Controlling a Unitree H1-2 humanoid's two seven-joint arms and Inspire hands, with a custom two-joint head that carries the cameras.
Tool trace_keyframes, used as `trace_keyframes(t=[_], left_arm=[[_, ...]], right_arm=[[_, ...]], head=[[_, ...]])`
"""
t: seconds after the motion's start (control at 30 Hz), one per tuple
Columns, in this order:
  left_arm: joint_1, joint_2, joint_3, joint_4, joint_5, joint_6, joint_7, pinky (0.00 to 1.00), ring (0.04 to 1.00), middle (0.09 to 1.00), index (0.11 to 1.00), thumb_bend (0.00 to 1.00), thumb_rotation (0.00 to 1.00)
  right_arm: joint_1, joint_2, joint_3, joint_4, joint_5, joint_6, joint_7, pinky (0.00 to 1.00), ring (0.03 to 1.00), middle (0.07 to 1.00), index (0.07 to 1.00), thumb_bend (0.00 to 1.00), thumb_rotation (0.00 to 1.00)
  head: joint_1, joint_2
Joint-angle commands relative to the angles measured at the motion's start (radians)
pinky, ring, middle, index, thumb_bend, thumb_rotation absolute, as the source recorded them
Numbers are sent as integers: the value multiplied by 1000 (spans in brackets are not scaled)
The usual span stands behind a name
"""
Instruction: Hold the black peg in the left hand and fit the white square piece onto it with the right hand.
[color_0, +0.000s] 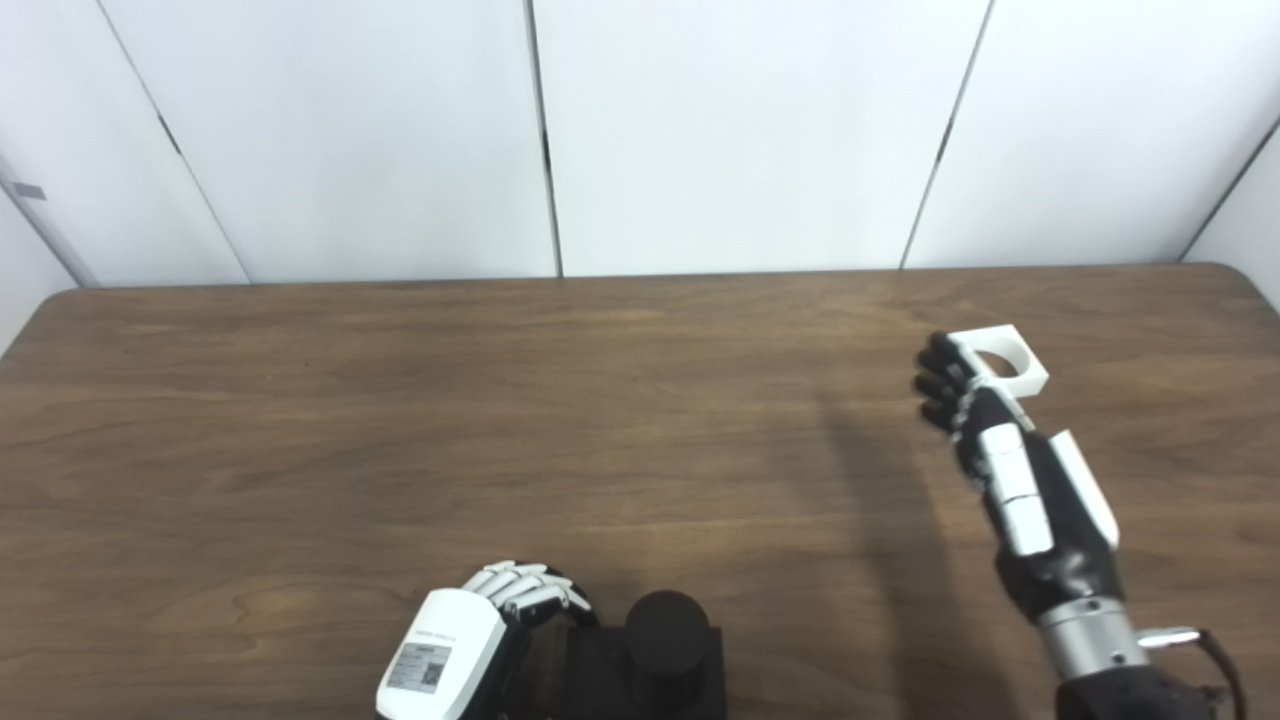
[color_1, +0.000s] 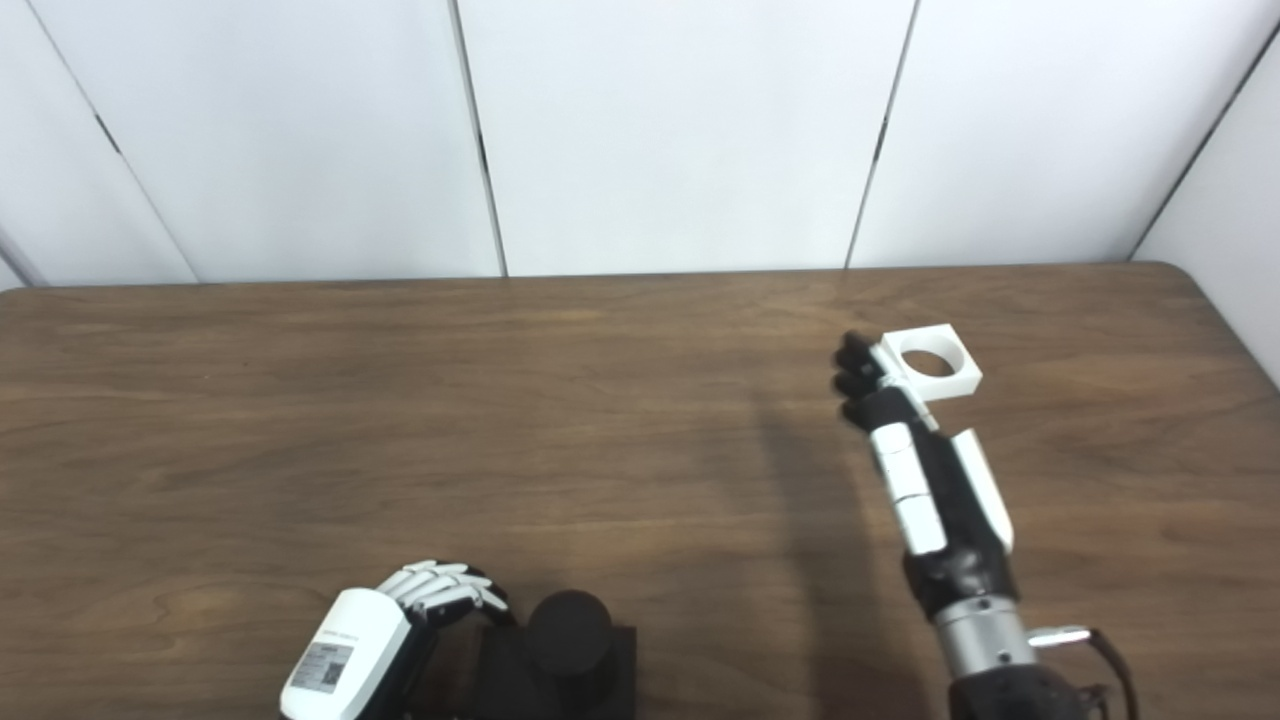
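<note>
Left eye view shows the left hand (color_0: 470, 625) at the near edge of the wooden table (color_0: 500, 400), its fingers curled against the left side of the black peg (color_0: 665, 630), a round post standing upright on a square black base. The hand appears closed on that base, though the contact itself is partly hidden.

Far to the right, the right hand (color_0: 985, 430) reaches away from the robot, fingers extended toward the white square piece (color_0: 1000, 362), which lies near the right far part of the table with its round hole facing up. The fingertips touch or overlap the piece's left edge; whether the hand has a real grip on it I cannot tell, since the thumb side is in front of the piece.

The two parts are well apart, so the fitting step has not yet begun. The main risk, as I judge it, lies in the grasp: a hold on only one edge could let the piece tilt or slip during the carry. A tilted piece would then catch on the peg's rim instead of sliding down. A loose left hold could also let the base shift under the push.
</note>
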Motion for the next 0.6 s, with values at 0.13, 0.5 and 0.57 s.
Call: trace_keyframes(t=[0.13,0.5,0.57], left_arm=[[11,14,-4,14,23,0,-58,783,765,701,488,516,44],[20,21,22,38,6,-33,-38,776,764,704,487,517,45],[20,22,25,42,1,-36,-40,780,768,708,488,517,45]], right_arm=[[-60,-279,-12,-58,-209,54,76,853,892,887,884,441,656],[-274,-570,28,63,-384,133,234,858,923,899,852,820,155],[-308,-599,47,92,-404,132,258,849,932,906,844,851,129]], head=[[-36,-10],[-71,-21],[-72,-21]])
